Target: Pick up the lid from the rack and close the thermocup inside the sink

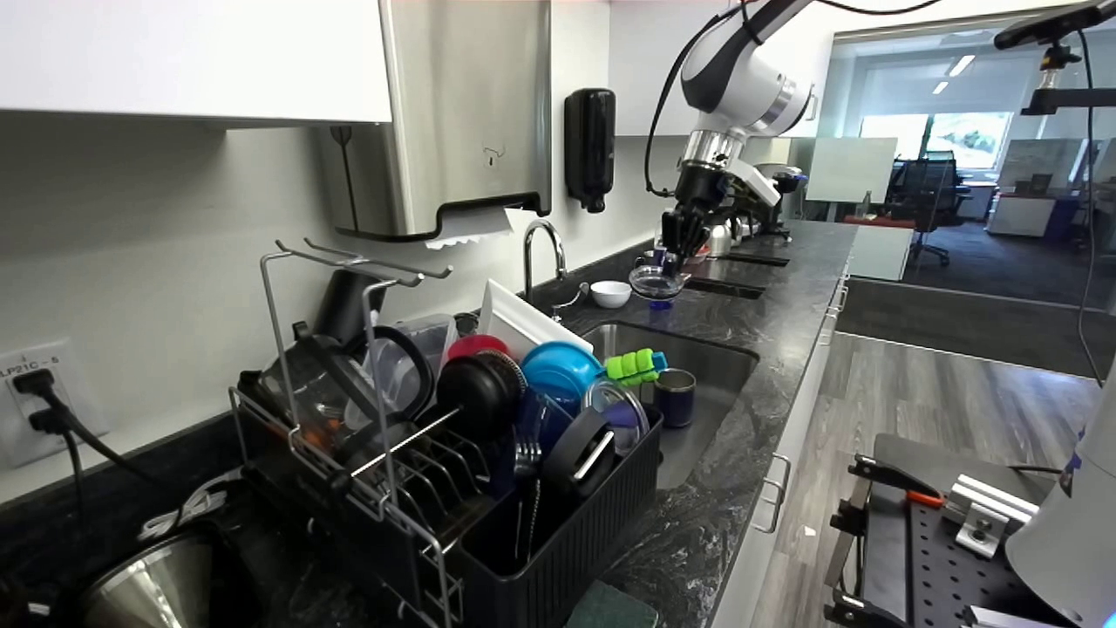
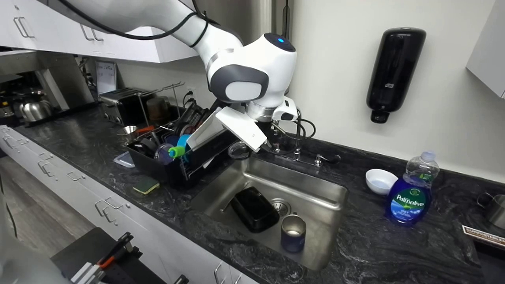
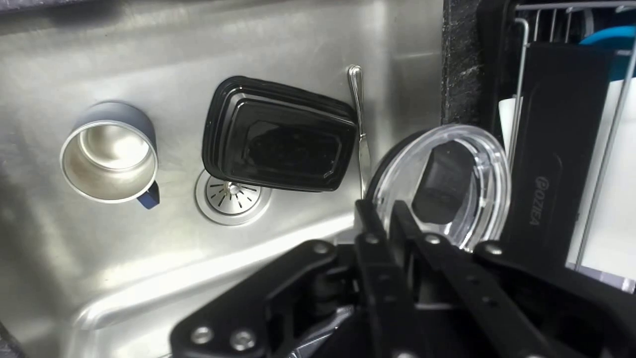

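Cup (image 3: 110, 151): upright in the sink (image 3: 298, 40), mouth open, well left of the hand (image 3: 383, 211) in the wrist view
Hand: pinching the lid (image 3: 442, 184) by its rim
Lid: aloft, right of the fingertips (image 3: 366, 211) in that view, between them and the rack (image 3: 518, 99)

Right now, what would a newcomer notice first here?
Probably the claw gripping a clear lid by its rim in midair. Next, the open cup standing in the sink, apart from a black container. Then the crammed rack on the counter beside the sink.
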Controlling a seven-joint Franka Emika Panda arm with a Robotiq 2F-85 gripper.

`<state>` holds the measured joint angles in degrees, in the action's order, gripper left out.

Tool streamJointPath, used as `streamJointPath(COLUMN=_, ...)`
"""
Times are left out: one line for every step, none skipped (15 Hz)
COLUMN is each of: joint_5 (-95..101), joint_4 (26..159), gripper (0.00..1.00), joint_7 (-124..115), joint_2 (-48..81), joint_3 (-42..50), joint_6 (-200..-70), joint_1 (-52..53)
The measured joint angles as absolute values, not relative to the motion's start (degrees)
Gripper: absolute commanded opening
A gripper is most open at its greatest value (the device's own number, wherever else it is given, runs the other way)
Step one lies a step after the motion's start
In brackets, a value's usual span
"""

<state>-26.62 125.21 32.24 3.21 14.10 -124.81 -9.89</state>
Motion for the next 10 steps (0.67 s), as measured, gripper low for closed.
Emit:
streamJointPath(joint_5=-26.62, joint_4=125.21, gripper=0.10, joint_7=32.24, joint_2=3.22, joint_3=14.10, joint_6=-124.81, joint_1=-9.89)
streamJointPath(joint_5=-26.62, joint_4=125.21, gripper=0.10, joint_7=32.24, joint_2=3.22, joint_3=14.10, joint_6=-124.81, joint_1=-9.89)
streamJointPath(joint_5=-26.62, joint_4=125.21, gripper=0.10, joint_7=32.24, joint_2=3.21, joint_3=14.10, joint_6=-124.81, joint_1=-9.89)
streamJointPath(joint_5=-26.62, joint_4=125.21, gripper=0.10, joint_7=32.24, joint_2=3.22, joint_3=14.10, joint_6=-124.81, joint_1=-9.89)
streamJointPath(joint_5=-26.62, joint_4=125.21, gripper=0.02, joint_7=32.24, joint_2=3.22, joint_3=14.10, joint_6=-124.81, joint_1=-9.89)
streamJointPath(joint_5=-26.62, joint_4=125.21, gripper=0.02, joint_7=32.24, joint_2=3.21, joint_3=14.10, joint_6=-124.81, joint_1=-9.89)
streamJointPath(joint_5=-26.62, joint_4=125.21, gripper=0.02, joint_7=32.24, joint_2=3.23, joint_3=14.10, joint_6=-124.98, joint_1=-9.91)
streamJointPath(joint_5=-26.62, joint_4=125.15, gripper=0.02, joint_7=32.19, joint_2=3.29, joint_3=14.11, joint_6=-125.21, joint_1=-10.03)
streamJointPath(joint_5=-26.63, joint_4=125.02, gripper=0.02, joint_7=32.10, joint_2=3.43, joint_3=14.16, joint_6=-125.49, joint_1=-10.30)
streamJointPath(joint_5=-26.67, joint_4=124.66, gripper=0.02, joint_7=31.78, joint_2=3.83, joint_3=14.34, joint_6=-125.79, joint_1=-10.86)
